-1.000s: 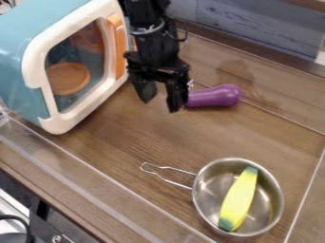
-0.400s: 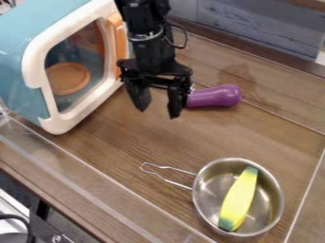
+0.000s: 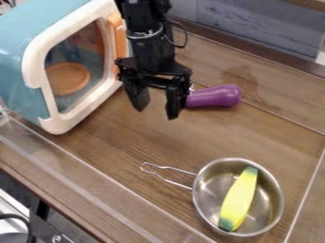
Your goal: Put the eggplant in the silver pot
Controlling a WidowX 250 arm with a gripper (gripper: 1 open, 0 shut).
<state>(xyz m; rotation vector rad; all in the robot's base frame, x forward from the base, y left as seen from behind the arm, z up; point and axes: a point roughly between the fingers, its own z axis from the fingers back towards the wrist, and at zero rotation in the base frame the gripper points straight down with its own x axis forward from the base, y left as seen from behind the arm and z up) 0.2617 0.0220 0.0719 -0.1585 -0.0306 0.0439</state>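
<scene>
The purple eggplant [image 3: 215, 96] lies on its side on the wooden table, its dark stem end pointing left. My gripper [image 3: 154, 102] hangs just left of it, pointing straight down, jaws open with nothing between them; one fingertip is close to the eggplant's stem end. The silver pot [image 3: 207, 207] sits near the front right, its thin wire handle [image 3: 165, 173] reaching left. A yellow corn-like toy [image 3: 241, 196] lies inside the pot.
A blue-and-white toy microwave [image 3: 57, 62] stands at the left, close behind my arm. A clear plastic rim [image 3: 76, 166] runs along the table's front edge. A grey wall borders the back right.
The gripper has shifted slightly left and rolled a little, so both open fingers now show side by side. The eggplant and pot have not moved.
</scene>
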